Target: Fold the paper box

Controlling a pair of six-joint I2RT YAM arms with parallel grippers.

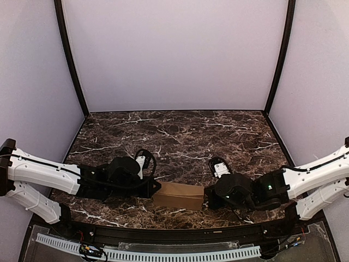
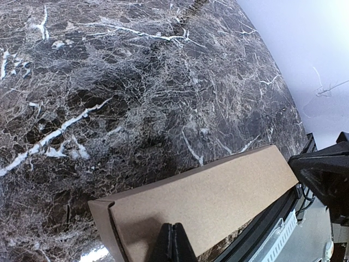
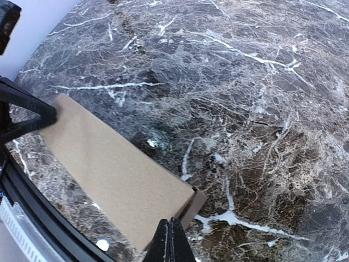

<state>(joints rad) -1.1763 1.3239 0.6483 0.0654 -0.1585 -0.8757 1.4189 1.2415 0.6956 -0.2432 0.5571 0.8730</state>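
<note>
The paper box is a tan oblong carton lying flat on the marble table near its front edge, between the two arms. My left gripper is shut, its tips resting against the box's left end. In the left wrist view the paper box stretches away from the shut left gripper, whose tips sit over its top face. My right gripper is shut at the box's right end. In the right wrist view the right gripper points at the paper box, whose end flap stands slightly ajar.
A black rail and a white perforated strip run along the table's front edge, just in front of the box. Pale walls with black corner posts enclose the dark marble table.
</note>
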